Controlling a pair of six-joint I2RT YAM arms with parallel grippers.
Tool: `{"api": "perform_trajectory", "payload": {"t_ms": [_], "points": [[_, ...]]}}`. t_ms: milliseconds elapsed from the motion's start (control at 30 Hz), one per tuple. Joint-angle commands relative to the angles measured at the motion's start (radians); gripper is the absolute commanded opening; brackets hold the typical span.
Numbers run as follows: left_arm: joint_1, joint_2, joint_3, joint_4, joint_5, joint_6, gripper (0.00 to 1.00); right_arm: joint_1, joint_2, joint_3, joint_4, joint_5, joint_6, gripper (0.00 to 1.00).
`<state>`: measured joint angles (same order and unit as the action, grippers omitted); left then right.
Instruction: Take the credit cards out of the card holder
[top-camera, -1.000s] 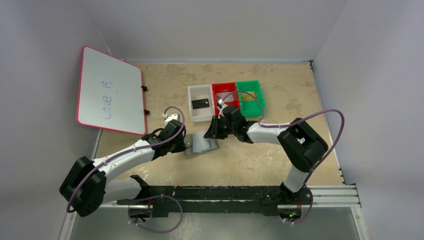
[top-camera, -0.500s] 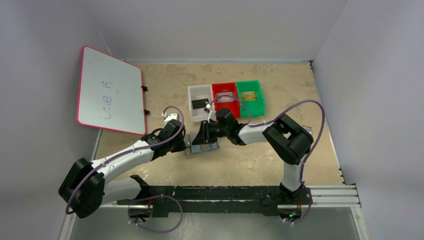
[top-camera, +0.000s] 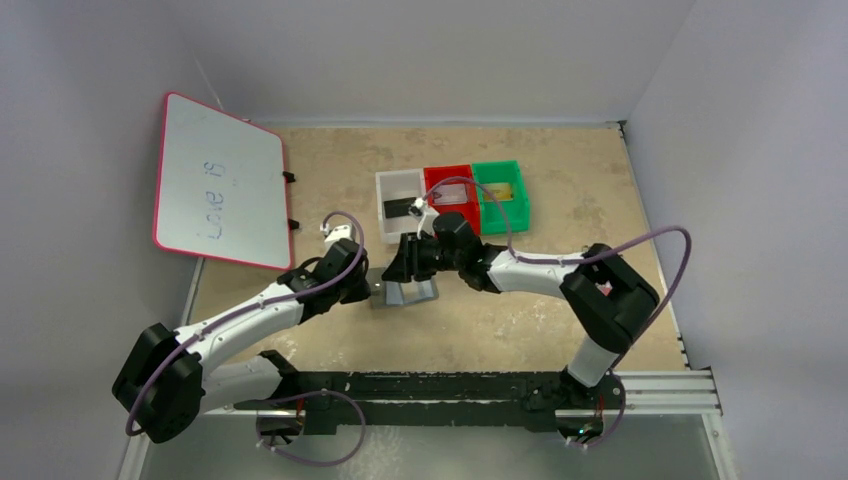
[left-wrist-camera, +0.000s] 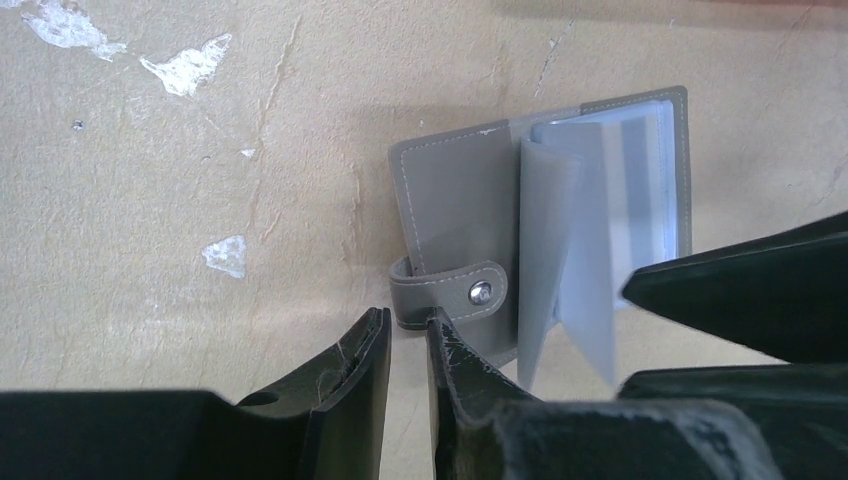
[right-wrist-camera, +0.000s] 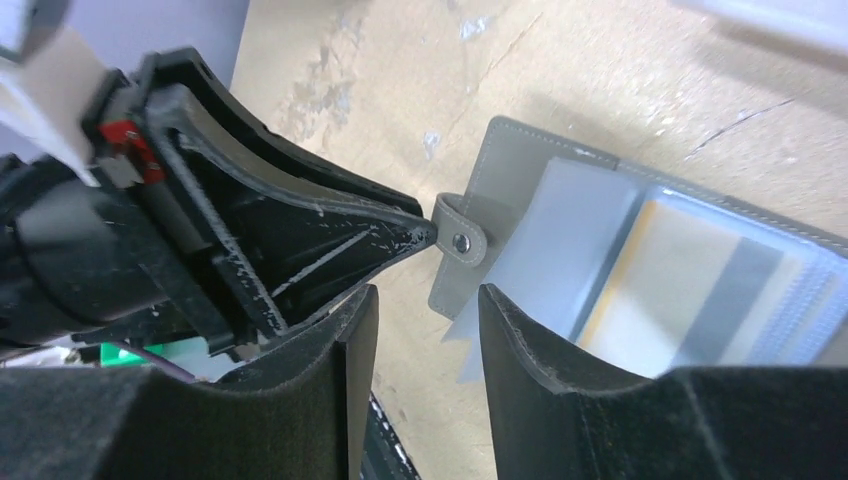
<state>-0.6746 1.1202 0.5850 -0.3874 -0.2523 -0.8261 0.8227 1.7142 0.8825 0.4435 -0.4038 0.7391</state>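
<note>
The grey card holder (top-camera: 410, 293) lies open on the table, its clear pockets fanned up (left-wrist-camera: 560, 240). One credit card with pale gold and grey bands shows inside a pocket (right-wrist-camera: 690, 270). A black card (top-camera: 400, 207) lies in the white tray, and a yellowish one (top-camera: 500, 190) in the green tray. My left gripper (left-wrist-camera: 408, 318) pinches the looped end of the holder's snap strap (left-wrist-camera: 445, 293) with its tips close together. My right gripper (right-wrist-camera: 428, 300) hovers over the holder's strap side, open, with nothing between its fingers; a clear pocket brushes one finger (right-wrist-camera: 520, 340).
White (top-camera: 383, 190), red (top-camera: 450, 170) and green (top-camera: 520, 205) trays stand in a row behind the holder. A pink-rimmed whiteboard (top-camera: 220, 180) leans at the far left. A metal rail (top-camera: 660, 390) runs along the near edge. Both wrists crowd together over the holder.
My right gripper has slid left across the holder toward the strap side, and its jaws have opened wider. The left arm and the holder have barely shifted.
</note>
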Motion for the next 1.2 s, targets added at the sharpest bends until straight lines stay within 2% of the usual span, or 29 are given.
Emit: {"api": "perform_trajectory", "payload": {"t_ms": [0, 167, 267, 400, 600, 700, 900, 1167], "points": [[0.004, -0.016, 0.020, 0.011, -0.021, -0.006, 0.20, -0.005, -0.082, 0.004, -0.097, 0.177, -0.021, 0.42], [0.003, -0.015, 0.016, 0.012, -0.020, -0.006, 0.20, -0.005, -0.100, -0.004, -0.172, 0.301, 0.011, 0.30], [0.004, -0.013, 0.017, 0.012, -0.019, -0.003, 0.20, -0.005, -0.131, -0.026, -0.188, 0.361, 0.050, 0.26], [0.003, -0.012, 0.014, 0.014, -0.017, -0.005, 0.20, -0.015, -0.149, -0.048, -0.137, 0.327, 0.035, 0.26], [0.003, -0.004, 0.016, 0.021, -0.009, -0.005, 0.20, -0.022, -0.108, 0.003, -0.309, 0.398, 0.061, 0.39], [0.003, -0.002, 0.012, 0.026, -0.005, -0.003, 0.20, -0.027, -0.085, 0.003, -0.327, 0.376, 0.062, 0.42], [0.003, -0.001, 0.011, 0.030, 0.000, -0.004, 0.20, -0.027, -0.039, 0.008, -0.284, 0.292, 0.057, 0.42], [0.004, -0.007, 0.011, 0.027, 0.001, -0.003, 0.20, -0.027, -0.013, 0.021, -0.272, 0.261, 0.028, 0.34]]}}
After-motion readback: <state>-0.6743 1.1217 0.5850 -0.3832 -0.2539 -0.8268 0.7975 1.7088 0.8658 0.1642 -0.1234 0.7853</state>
